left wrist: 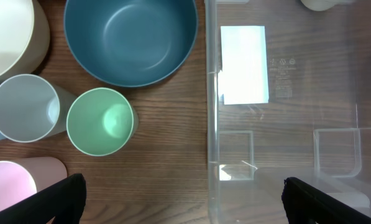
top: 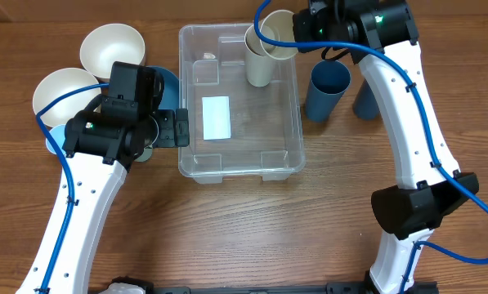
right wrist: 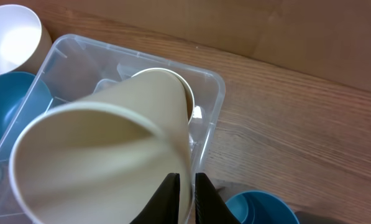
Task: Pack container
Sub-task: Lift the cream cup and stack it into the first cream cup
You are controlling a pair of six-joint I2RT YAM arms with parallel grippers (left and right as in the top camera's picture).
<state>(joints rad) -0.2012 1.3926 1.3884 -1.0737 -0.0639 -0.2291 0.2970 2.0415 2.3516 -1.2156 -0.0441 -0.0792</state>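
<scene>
cream bowls (top: 111,47), a blue bowl (left wrist: 130,37) and a green cup (left wrist: 100,120) sit unpacked left of the clear container (top: 260,139) at table centre, partly hidden overhead by the left arm. the left gripper (left wrist: 185,200) gapes wide, empty. inside, at the far right corner, stands a cream cup (top: 258,69). the right gripper (right wrist: 186,186) pinches a second cream cup (right wrist: 104,149) over it, contact unclear. tall blue cups (top: 327,88) stand outside; packing looks barely begun.

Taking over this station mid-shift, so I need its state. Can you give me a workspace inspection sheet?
Surface: wooden table.
Job's things: container mid-table, standing cream cup inside; held cream cup tilted over its corner.
Clutter: blue cups right of it; cream bowls, blue bowl, green cup on the left.
Pincers: left pincer open beside the container; right pincer shut on the held cream cup.
Cables: blue cable along each arm.
Surroundings: nothing seen.
</scene>
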